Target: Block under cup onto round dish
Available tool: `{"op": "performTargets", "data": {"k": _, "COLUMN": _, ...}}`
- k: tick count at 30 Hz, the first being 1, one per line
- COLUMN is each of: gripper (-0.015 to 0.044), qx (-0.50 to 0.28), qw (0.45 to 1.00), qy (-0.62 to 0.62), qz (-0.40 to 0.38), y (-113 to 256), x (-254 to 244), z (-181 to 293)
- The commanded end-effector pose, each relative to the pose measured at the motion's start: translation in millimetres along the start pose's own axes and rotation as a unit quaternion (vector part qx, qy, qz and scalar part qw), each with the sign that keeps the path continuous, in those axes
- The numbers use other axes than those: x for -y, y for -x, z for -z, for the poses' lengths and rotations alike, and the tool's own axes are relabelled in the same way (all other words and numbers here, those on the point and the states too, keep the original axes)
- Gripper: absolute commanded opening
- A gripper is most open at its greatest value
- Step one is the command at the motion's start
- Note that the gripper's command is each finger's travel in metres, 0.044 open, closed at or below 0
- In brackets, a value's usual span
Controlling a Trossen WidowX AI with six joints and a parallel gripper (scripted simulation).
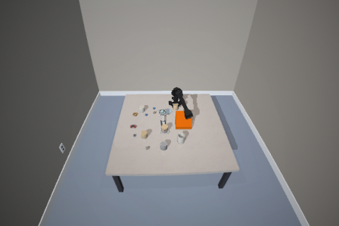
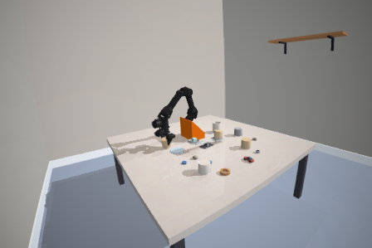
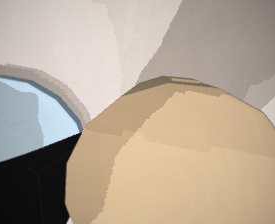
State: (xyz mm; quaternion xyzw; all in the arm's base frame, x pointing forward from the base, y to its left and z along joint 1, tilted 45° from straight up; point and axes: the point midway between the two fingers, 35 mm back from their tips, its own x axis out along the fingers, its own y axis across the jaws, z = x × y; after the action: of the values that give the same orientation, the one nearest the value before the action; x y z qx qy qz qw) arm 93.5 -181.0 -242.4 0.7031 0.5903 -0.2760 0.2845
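My gripper (image 1: 175, 105) (image 2: 165, 142) is shut on a tan cup (image 1: 175, 107) (image 2: 164, 143) (image 3: 183, 165), low by the table beside the light blue round dish (image 1: 169, 111) (image 2: 177, 151) (image 3: 13, 110). I cannot tell whether the cup touches the table. In the wrist view the dish lies left of the cup, partly behind a black finger. A small teal block (image 1: 162, 111) (image 2: 194, 139) sits on the uncovered end of the balance. The other tan cup (image 1: 164, 128) (image 2: 218, 134) stands on the balance's far end from the arm.
An orange block-like mount (image 1: 184, 120) (image 2: 187, 128) stands beside the balance, under the arm's base. A white cup (image 1: 141, 109) (image 2: 204, 167), another tan cup (image 1: 144, 134) (image 2: 246, 143), a grey cup (image 1: 163, 146) (image 2: 237, 131), a pale cup (image 1: 181, 138), a toy car (image 2: 248, 159) and small pieces stand around.
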Motion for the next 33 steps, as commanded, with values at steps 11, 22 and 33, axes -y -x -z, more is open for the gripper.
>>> {"op": "performTargets", "data": {"k": 11, "gripper": 0.0157, "qx": -0.003, "qw": 1.0, "qy": -0.001, "qz": 0.001, "y": -8.5, "x": 0.8, "z": 1.3}}
{"op": "performTargets", "data": {"k": 22, "gripper": 0.044, "qx": -0.003, "qw": 1.0, "qy": -0.002, "qz": 0.0, "y": 3.4, "x": 0.3, "z": 0.4}}
{"op": "performTargets", "data": {"k": 33, "gripper": 0.0387, "qx": 0.007, "qw": 1.0, "qy": 0.004, "qz": 0.001, "y": 47.2, "x": -2.7, "z": -2.7}}
